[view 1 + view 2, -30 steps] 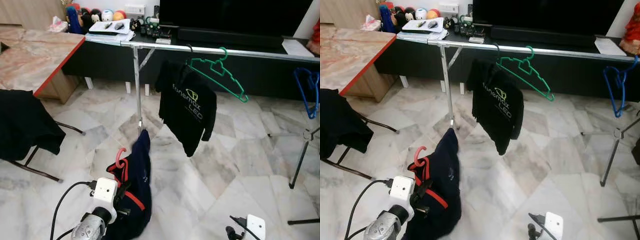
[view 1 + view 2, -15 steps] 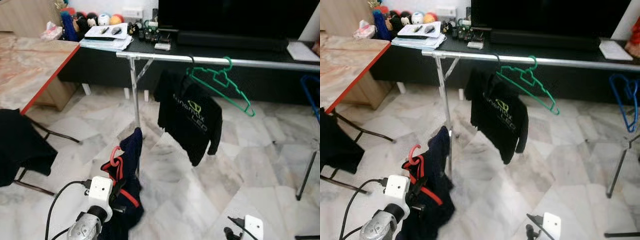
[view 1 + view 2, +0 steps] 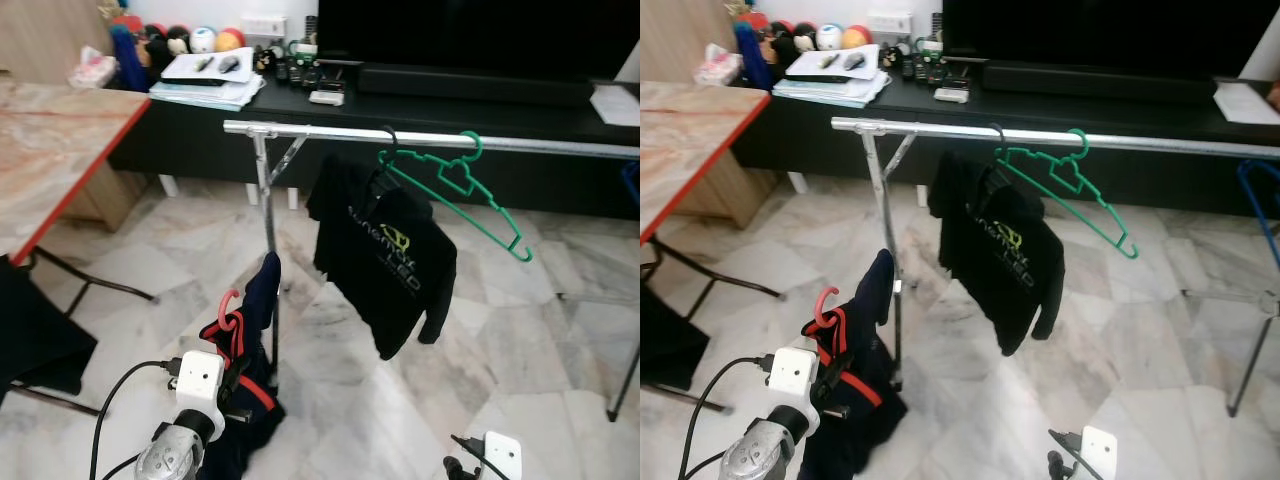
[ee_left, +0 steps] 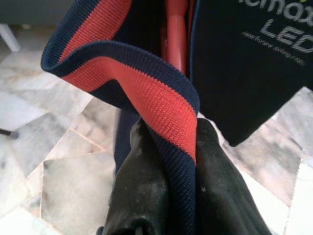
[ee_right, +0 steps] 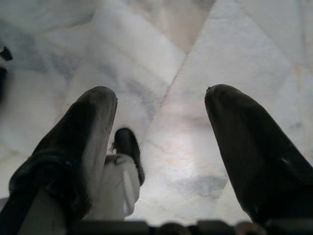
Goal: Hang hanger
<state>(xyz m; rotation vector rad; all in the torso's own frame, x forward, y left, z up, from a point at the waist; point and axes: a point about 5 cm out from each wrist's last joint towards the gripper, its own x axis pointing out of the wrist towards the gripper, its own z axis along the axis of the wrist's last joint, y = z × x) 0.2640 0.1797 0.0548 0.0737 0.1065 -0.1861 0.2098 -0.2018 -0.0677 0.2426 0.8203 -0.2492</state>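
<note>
My left gripper (image 4: 168, 147) is shut on the red-and-navy collar of a dark navy garment (image 3: 255, 330) that hangs on a red hanger (image 3: 228, 310), low at my front left. Its red hook (image 3: 824, 303) points up, well below the silver clothes rail (image 3: 420, 138). On the rail hang a black printed shirt (image 3: 385, 245) and an empty green hanger (image 3: 460, 195). My right gripper (image 5: 159, 142) is open over the marble floor, holding nothing; its wrist (image 3: 490, 458) sits at the bottom right.
The rail's upright post (image 3: 268, 215) stands just behind the navy garment. Behind the rail runs a black TV bench (image 3: 420, 90) with papers and toys. A red-edged table (image 3: 60, 140) is at the left, a dark chair (image 3: 25, 335) below it, a blue hanger (image 3: 1260, 195) far right.
The whole view has shifted: the rail and black shirt now look closer and more central. My left gripper still holds the navy garment at about the same low height.
</note>
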